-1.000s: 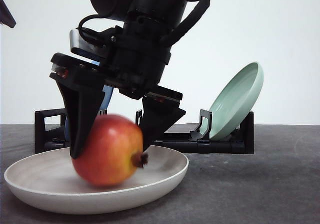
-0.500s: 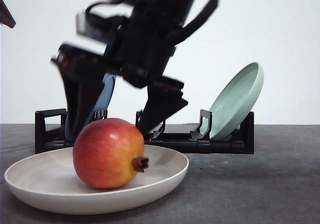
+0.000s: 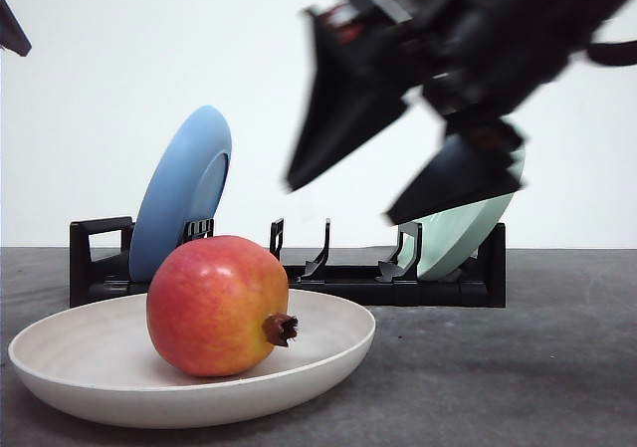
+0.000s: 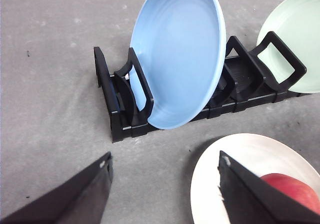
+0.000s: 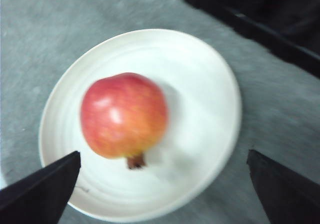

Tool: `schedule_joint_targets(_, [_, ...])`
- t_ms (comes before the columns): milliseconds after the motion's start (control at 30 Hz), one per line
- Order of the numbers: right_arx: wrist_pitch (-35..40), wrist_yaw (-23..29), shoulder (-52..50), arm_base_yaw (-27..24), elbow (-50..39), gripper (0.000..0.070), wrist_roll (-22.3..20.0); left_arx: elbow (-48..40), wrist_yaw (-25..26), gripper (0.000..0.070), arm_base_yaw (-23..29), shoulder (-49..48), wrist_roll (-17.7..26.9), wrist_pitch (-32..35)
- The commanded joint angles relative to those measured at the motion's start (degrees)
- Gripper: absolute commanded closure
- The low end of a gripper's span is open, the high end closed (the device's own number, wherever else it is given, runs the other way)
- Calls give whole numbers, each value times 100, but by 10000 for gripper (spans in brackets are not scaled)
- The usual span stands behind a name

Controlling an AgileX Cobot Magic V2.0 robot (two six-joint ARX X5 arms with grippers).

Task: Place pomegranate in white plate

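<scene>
1. The round red pomegranate with yellow-orange patches and glossy skin (image 3: 218,307) sits inside the shallow, matte off-white round plate (image 3: 60,372), near the plate's middle in the front view, its small brown crown nub pointing sideways toward the robot's right. Nothing grips it.
2. The right wrist view looks down on the same fruit (image 5: 123,114) resting on the plate (image 5: 210,89), nub toward the camera's fingers.
3. The right gripper (image 3: 343,203), black and motion-blurred, hangs in the air above and to the right of the fruit, well apart from it, its 2 fingers spread wide and empty.
4. The left gripper (image 4: 165,184) shows its 2 dark fingertips parted with bare grey tabletop between them; it holds nothing, and the plate's rim (image 4: 200,174) and a sliver of the fruit (image 4: 295,189) lie beside one finger.
5. Behind the plate stands a black slotted dish rack (image 3: 100,263) on the dark grey table (image 3: 518,377).
6. A glossy blue round plate (image 3: 184,188) leans upright at the rack's left end.
7. A pale green round plate (image 3: 463,233) leans at its right end, partly behind the right gripper.
</scene>
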Motion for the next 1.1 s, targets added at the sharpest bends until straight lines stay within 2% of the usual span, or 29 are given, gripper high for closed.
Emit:
schedule_joint_targets(0, [-139, -34, -212, -120, -116, 18, -60, 20, -11, 310, -13, 31, 39, 39])
schedule_joint_targets(233, [-902, -54, -1142, -1030, -341, 51, -199, 20, -11, 310, -13, 31, 37, 20])
schedule_joint_targets(567, [-1286, -65, -1790, -2218, -341, 59, -382, 20, -11, 310, -13, 33, 37, 18])
schedule_joint_targets(867, [-1236, -137, -1934, -2481, -338, 71, -382, 22, -9, 312, -13, 11, -179, -62])
schedule_joint_targets(900, [-1238, -135, -1934, -2481, -338, 172, -361, 22, -9, 353, -13, 12, -173, -80])
schedule_joint_targets(933, [-1240, -135, -1934, -2481, -338, 326, -348, 22, -8, 462, -13, 13, -170, -103])
schedule_joint_targets(967, [-1243, -137, -1934, -2481, -338, 537, -343, 22, -7, 641, -13, 13, -170, -131])
schedule_joint_targets(1000, [-1247, -135, -1934, -2481, -338, 645, -355, 22, -5, 663, -13, 15, -170, -143])
schedule_joint_targets(1033, [-1233, -135, -1934, -2481, -338, 694, -361, 22, -4, 683, -13, 15, -171, -149])
schedule_joint_targets(1067, [-1199, -135, -1934, -2481, -338, 683, -363, 22, -4, 700, -13, 15, -173, -151])
